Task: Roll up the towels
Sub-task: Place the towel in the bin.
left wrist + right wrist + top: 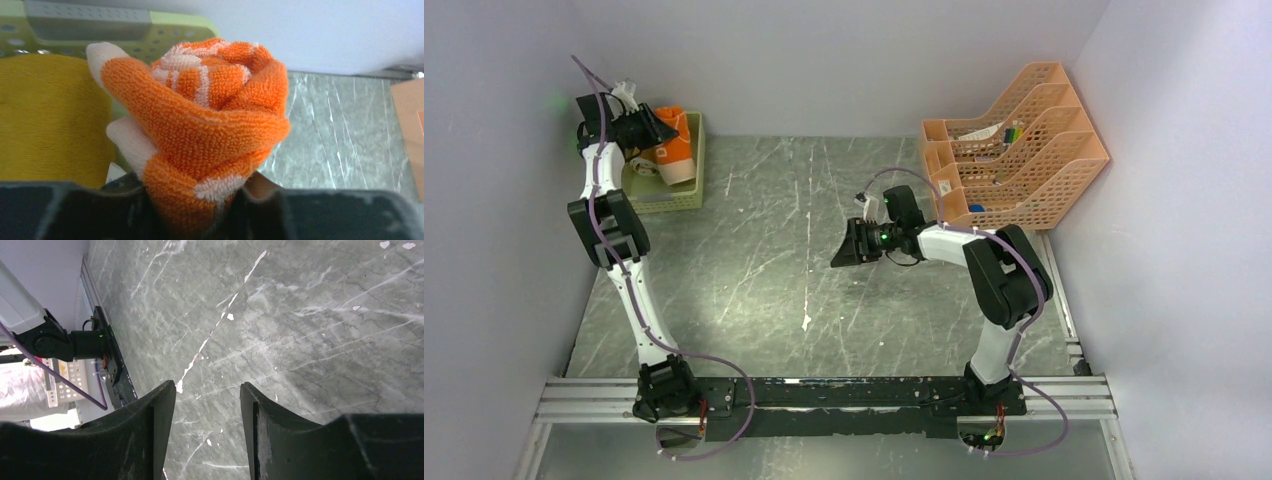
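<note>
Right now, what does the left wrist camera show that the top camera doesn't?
Only the left wrist view shows the orange towel's rolled spiral end, pinched in the left gripper, with the yellow towel beside it. Only the top view shows the whole file rack and the right gripper over the table. Both show the orange towel, the green basket and the table.

Orange-and-white towel (200, 120), mustard-yellow towel (50, 120)

The end effector (192, 206) clamps a rolled orange towel (210, 115).
</note>
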{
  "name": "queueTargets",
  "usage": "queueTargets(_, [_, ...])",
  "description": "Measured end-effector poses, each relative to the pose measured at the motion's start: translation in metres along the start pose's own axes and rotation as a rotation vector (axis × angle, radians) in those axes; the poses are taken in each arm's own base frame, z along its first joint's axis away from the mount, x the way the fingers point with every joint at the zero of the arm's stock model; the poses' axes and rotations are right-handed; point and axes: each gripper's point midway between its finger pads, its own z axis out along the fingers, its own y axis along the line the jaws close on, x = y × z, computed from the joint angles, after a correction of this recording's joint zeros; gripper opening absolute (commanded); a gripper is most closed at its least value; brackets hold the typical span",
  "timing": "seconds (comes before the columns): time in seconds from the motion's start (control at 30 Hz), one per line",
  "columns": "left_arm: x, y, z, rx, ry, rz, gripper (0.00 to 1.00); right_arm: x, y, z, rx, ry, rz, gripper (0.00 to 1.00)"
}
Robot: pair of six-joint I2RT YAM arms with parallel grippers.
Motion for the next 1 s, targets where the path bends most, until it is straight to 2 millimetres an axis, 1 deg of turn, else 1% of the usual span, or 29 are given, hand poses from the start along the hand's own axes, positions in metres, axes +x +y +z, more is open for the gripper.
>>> queueTargets(0.07, [-0.008,0.003,0.001,-0.021,-0.029,0.013,0.69,0.000,0.000,0.002,0.002,0.004,-0.001,0.51])
queueTargets(0.13, [-0.012,0.006,0.002,-0.037,-0.047,0.022,0.77,0.001,0.000,0.004,0.002,0.008,-0.003,0.51])
queueTargets(0.17, [-0.014,0.007,0.002,-0.043,-0.054,0.028,0.86,0.001,0.000,0.005,0.002,0.010,-0.003,0.51])
queueTargets(0.2, [-0.015,0.007,0.003,-0.044,-0.058,0.031,0.91,0.002,0.000,0.005,0.002,0.013,-0.004,0.51])
queueTargets(0.23, [-0.016,0.007,0.003,-0.044,-0.060,0.035,0.93,0.003,0.000,0.006,0.002,0.015,-0.006,0.51])
queueTargets(0.47, [-0.017,0.005,0.005,-0.051,-0.065,0.058,0.93,0.007,-0.003,0.008,0.005,0.031,-0.005,0.51])
queueTargets(0.6, [-0.018,0.008,-0.001,-0.097,-0.070,0.062,0.92,0.010,-0.003,0.008,0.006,0.040,-0.005,0.51])
queueTargets(0.7, [-0.025,0.006,-0.008,-0.122,-0.088,0.074,0.85,0.011,-0.003,0.009,0.009,0.044,-0.010,0.51])
queueTargets(0.8, [-0.034,0.003,-0.009,-0.134,-0.111,0.092,0.81,0.011,-0.003,0.009,0.010,0.044,-0.014,0.51])
queueTargets(0.9, [-0.033,-0.002,-0.003,-0.155,-0.114,0.113,0.77,0.012,-0.004,0.009,0.013,0.045,-0.015,0.51])
queueTargets(1.0, [-0.023,-0.011,0.011,-0.167,-0.094,0.129,0.69,0.013,-0.004,0.007,0.022,0.044,-0.016,0.51])
